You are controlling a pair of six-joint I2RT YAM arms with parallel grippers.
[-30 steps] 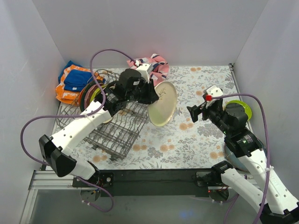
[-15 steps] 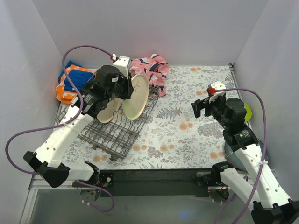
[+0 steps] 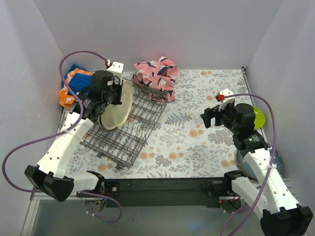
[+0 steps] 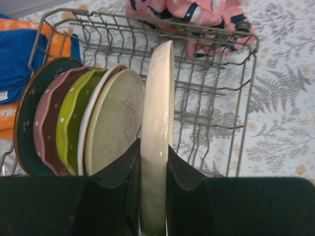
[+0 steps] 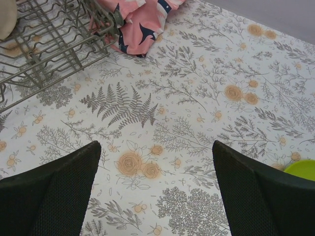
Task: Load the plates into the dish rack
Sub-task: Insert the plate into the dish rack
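Now my left gripper (image 4: pixel 153 167) clamps the cream plate (image 4: pixel 157 98) upright over the dish rack (image 4: pixel 216 88), parallel beside the racked plates (image 4: pixel 110 123). My right gripper (image 5: pixel 155 152), farther off, gapes empty.

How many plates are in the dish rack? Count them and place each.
5, in a row at the dish rack's one end: dark green, pink, lime, white, cream. The left gripper holds a sixth plate beside them; more may be hidden.

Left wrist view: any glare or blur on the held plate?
Left wrist view: cream plate sharp, with a mild sheen streak along its edge, no blowout; left pincer fingers near-black, detail lost. Top external view: even light, no motion blur on the dish rack.
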